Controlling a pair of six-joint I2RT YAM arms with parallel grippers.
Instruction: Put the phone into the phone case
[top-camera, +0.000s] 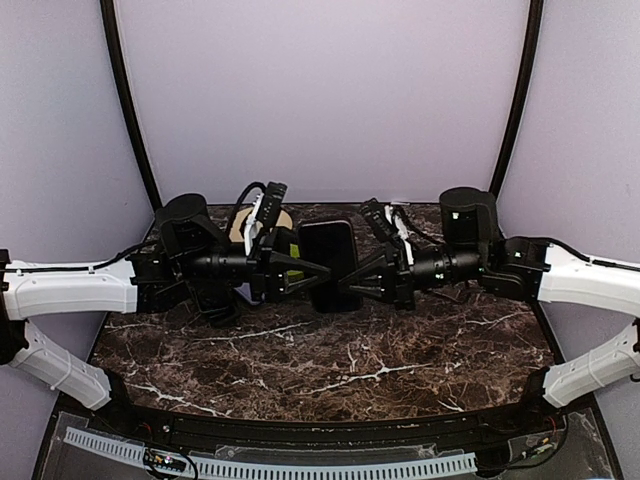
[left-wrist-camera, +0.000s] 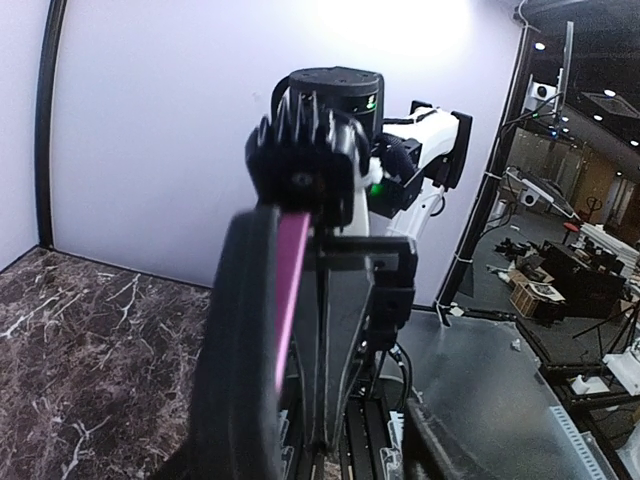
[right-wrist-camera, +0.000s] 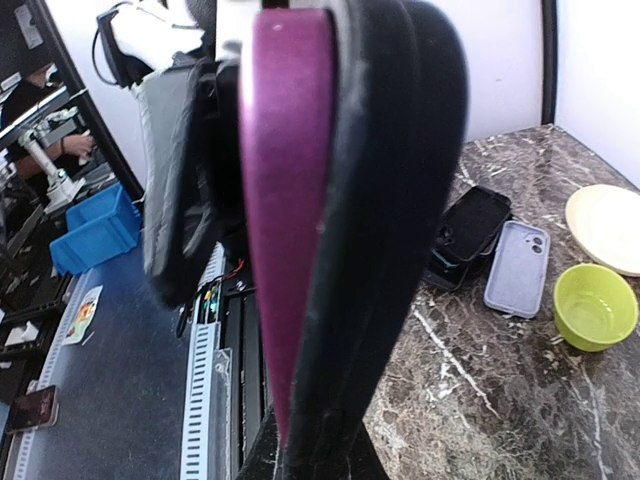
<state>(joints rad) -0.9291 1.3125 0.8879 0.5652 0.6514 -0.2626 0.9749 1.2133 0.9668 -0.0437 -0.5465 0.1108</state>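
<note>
- The phone (top-camera: 328, 245) is a flat black slab with rounded corners. It hangs in the air above the far middle of the table, at 12 o'clock in my top view. Seen edge-on from both wrists, its glossy face carries a purple sheen.
- The right gripper (top-camera: 352, 280) comes in from 3 o'clock. Its fingertips are at the edge of the phone, so I read it as pinching the phone.
- The left gripper (top-camera: 318, 270) meets the phone from 9 o'clock. Its wrist view is blurred, so I cannot tell whether its jaws are spread or pressed.
- From the right wrist, the phone case (right-wrist-camera: 518, 268), a soft pale lavender shell, lies flat on the table at 3 o'clock of the phone. A spare black phone (right-wrist-camera: 470, 225) is just beside it.
- A lime green bowl (right-wrist-camera: 594, 305) and a cream plate (right-wrist-camera: 606, 225) sit near the case.
- The table (top-camera: 330, 370) is dark brown marble with white veins, and plain lilac walls (top-camera: 320, 90) surround it.
</note>
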